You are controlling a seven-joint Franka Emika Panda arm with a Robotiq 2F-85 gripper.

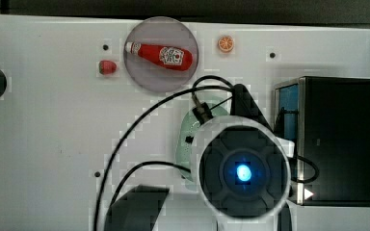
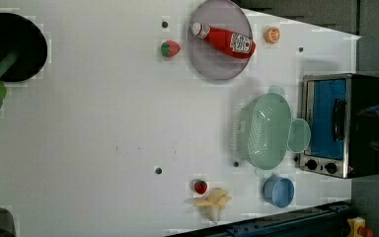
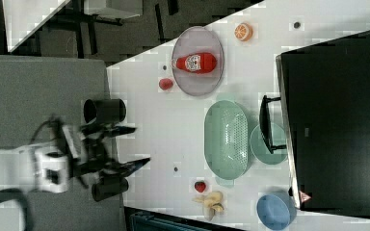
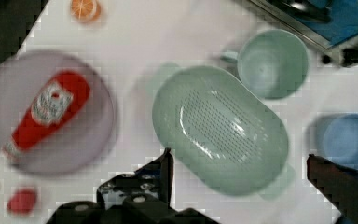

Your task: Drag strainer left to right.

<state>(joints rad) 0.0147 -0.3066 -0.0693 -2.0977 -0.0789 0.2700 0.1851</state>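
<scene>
Gripper (image 4: 242, 179) jaws spread wide, empty, above strainer (image 4: 220, 128), no contact. Count: 1 strainer, 1 green mug (image 4: 271, 63), 1 blue cup (image 4: 349, 140).

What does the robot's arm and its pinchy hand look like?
The arm is white, with a round dark cap and a glowing blue light in the top view. Black cables loop off it. The gripper is black, with two thin pointed jaws on a white and black wrist.
</scene>
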